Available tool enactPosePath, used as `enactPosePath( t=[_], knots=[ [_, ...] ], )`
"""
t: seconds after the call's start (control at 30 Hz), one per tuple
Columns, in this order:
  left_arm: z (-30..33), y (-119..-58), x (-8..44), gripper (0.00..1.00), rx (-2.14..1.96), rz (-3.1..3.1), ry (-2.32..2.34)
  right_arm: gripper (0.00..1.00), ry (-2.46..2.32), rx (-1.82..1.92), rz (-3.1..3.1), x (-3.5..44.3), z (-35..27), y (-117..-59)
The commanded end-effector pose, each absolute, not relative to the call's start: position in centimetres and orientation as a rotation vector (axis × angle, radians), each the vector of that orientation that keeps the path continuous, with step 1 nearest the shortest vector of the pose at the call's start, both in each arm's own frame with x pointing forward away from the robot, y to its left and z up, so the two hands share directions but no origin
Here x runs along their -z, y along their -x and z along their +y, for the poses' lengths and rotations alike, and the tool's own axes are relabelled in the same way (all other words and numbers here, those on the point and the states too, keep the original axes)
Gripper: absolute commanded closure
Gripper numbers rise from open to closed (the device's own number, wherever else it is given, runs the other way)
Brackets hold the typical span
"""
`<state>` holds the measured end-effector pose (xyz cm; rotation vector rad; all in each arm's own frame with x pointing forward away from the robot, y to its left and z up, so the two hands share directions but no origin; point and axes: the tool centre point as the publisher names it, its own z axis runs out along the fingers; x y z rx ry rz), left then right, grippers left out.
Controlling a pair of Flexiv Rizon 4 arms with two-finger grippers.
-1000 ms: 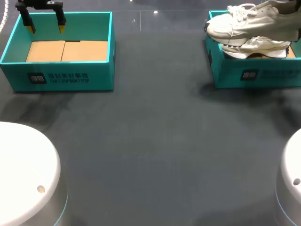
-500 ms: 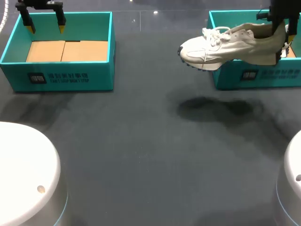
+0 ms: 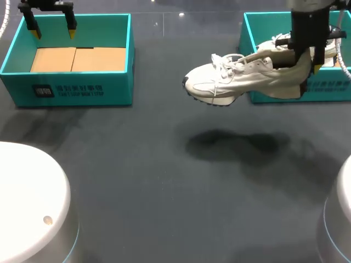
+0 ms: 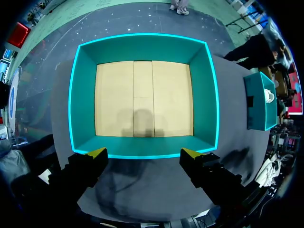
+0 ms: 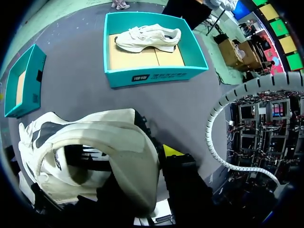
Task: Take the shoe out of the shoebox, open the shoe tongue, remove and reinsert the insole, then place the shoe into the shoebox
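The shoe (image 3: 241, 76) is off-white with white laces and dark grey side panels; the second shoe (image 5: 149, 37) is white. The left shoebox (image 3: 82, 90) and right shoebox (image 3: 334, 90) are teal with tan floors. The worktop (image 3: 164, 181) is dark grey. The left gripper (image 4: 145, 153) has black fingers (image 4: 85, 166) with yellow tips.

Your count: 2 shoeboxes (left shoebox (image 3: 115, 82), right shoebox (image 3: 334, 90)), 2 shoes (held shoe (image 3: 241, 76), boxed shoe (image 5: 148, 37)).

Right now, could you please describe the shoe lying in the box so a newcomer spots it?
Look to the teal shoebox at the table's far right. A white shoe lies inside it, untouched; its twin hangs over the open table, held by the right gripper.
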<state>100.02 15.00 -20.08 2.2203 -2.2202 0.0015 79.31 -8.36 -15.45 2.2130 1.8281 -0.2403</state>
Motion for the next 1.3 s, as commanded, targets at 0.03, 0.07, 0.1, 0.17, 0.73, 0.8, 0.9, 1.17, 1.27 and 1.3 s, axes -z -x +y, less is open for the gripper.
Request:
enactPosePath(
  t=[0.03, 0.07, 0.1, 0.17, 0.73, 0.8, 0.9, 1.17, 1.27, 1.3],
  knots=[
    [15.0, -100.0, 20.0, 0.0, 0.0, -2.221, -2.221, 1.0, -2.205, 0.219, 1.825, 15.5, -8.4, -79.1],
    [15.0, -100.0, 20.0, 0.0, 0.0, -2.221, -2.221, 1.0, -2.205, 0.219, 1.825, 15.5, -8.4, -79.1],
    [15.0, -100.0, 20.0, 0.0, 0.0, -2.221, -2.221, 1.0, -2.205, 0.219, 1.825, 15.5, -8.4, -79.1],
    [15.0, -100.0, 20.0, 0.0, 0.0, -2.221, -2.221, 1.0, -2.205, 0.219, 1.825, 15.5, -8.4, -79.1],
    [15.0, -100.0, 20.0, 0.0, 0.0, -2.221, -2.221, 1.0, -2.129, 0.236, 1.909, 18.1, -5.7, -76.4],
    [15.0, -100.0, 20.0, 0.0, 0.0, -2.221, -2.221, 1.0, -2.134, 0.222, 1.912, 18.4, -5.2, -75.6],
    [15.0, -100.0, 20.0, 0.0, 0.0, -2.221, -2.221, 1.0, -2.128, 0.218, 1.921, 19.2, -4.3, -74.6],
    [15.0, -100.0, 20.0, 0.0, 0.0, -2.221, -2.221, 1.0, -2.116, 0.212, 1.949, 21.9, -2.0, -72.8],
    [15.0, -100.0, 20.0, 0.0, 0.0, -2.221, -2.221, 1.0, -2.112, 0.212, 1.96, 22.4, -1.2, -72.2],
    [15.0, -100.0, 20.0, 0.0, 0.0, -2.221, -2.221, 1.0, -2.109, 0.2, 1.966, 22.4, -1.0, -72.0]
  ],
)
